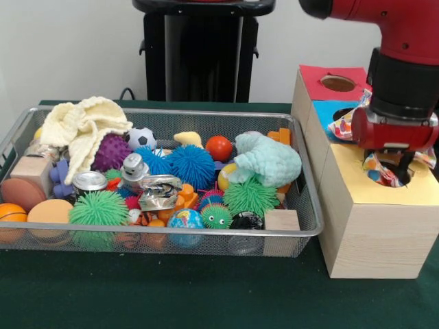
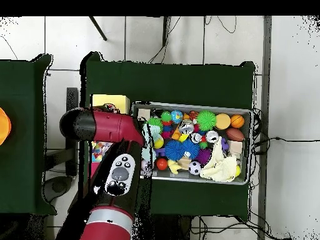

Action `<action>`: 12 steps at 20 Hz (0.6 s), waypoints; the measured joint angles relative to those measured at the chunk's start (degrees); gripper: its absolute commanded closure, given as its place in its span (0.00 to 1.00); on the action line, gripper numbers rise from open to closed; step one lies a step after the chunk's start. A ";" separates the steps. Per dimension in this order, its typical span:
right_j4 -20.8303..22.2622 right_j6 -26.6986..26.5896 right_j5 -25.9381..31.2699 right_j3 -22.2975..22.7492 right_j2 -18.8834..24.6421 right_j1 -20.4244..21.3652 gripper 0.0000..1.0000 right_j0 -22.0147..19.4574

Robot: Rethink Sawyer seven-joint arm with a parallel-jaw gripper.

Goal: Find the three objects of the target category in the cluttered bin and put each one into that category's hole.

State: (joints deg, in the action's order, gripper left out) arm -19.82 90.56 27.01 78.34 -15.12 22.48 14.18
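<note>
A plain pale wall [image 1: 75, 48] closes the room behind the worktop [image 1: 171, 288], which is covered in dark green cloth. From overhead, the floor [image 2: 187, 37] is light grey tile with dark grout lines, and thin black cables [image 2: 219, 25] trail across it. A second green-covered table [image 2: 22, 134] stands just beside the worktop, a narrow gap between them.

Even, diffuse indoor light is seen in both views, with only soft shadows cast beneath the bin [image 1: 302, 229] and beside the wooden box [image 1: 374, 236], small highlights on the crushed can [image 1: 159, 192], and mild softness throughout
</note>
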 measured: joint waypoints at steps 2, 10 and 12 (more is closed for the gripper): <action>0.01 0.00 2.09 0.50 -0.55 1.86 0.00 0.41; 0.02 0.00 12.06 1.05 -1.94 8.31 0.00 2.60; 0.01 0.00 13.97 1.34 -2.00 10.05 0.00 3.32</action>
State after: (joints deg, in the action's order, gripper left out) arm -19.81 90.56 40.98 79.69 -17.12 32.53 17.50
